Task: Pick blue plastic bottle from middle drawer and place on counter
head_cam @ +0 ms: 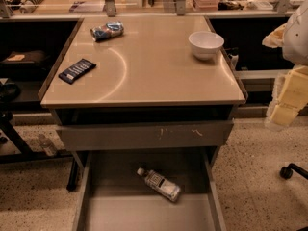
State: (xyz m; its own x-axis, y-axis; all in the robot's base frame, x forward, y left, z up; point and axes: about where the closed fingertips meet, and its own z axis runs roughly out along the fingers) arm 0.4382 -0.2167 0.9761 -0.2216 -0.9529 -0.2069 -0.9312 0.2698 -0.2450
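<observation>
The blue plastic bottle [160, 184], clear with a white cap and a white label, lies on its side on the floor of the open middle drawer [144, 213], cap pointing to the back left. The beige counter [154, 66] is above it. My gripper [285, 110] hangs at the right edge of the view, beside the counter's front right corner, well above and to the right of the bottle. It holds nothing that I can see.
On the counter are a blue-and-silver drink can on its side at the back left, a flat dark-blue packet [77, 70] at the left and a white bowl [206, 44] at the back right. A grey drawer front with orange scuffs [144, 134] juts out above the open drawer.
</observation>
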